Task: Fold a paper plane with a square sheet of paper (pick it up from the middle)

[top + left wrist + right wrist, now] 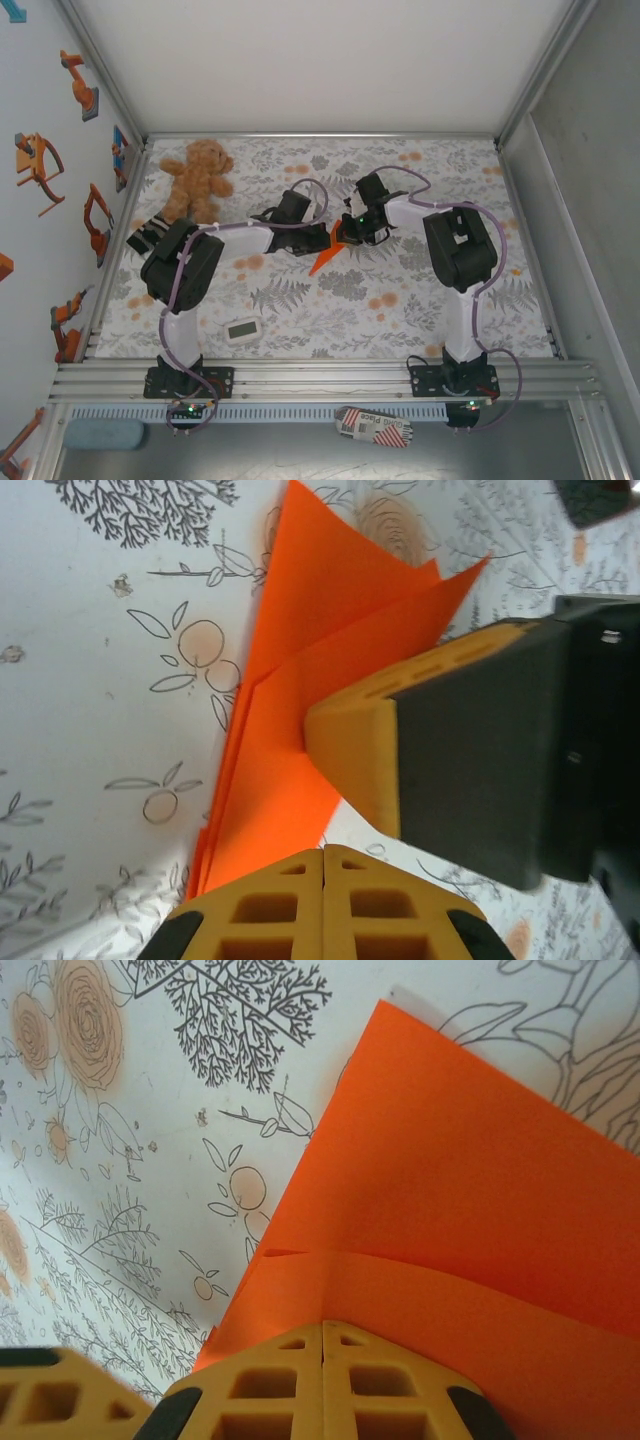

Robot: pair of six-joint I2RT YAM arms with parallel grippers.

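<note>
Your left gripper (322, 865) and right gripper (322, 1335) are both clenched, tips against the folded orange paper (325, 258), lying right of the teddy bear (197, 175)

My end effector (322, 1352) is at the bottom, yellow fingers pressed tight together, tips right up against the orange paper (470, 1190). The paper's folded, one layer bulging over another, and it lies on the flowery table (130, 1160).
</note>
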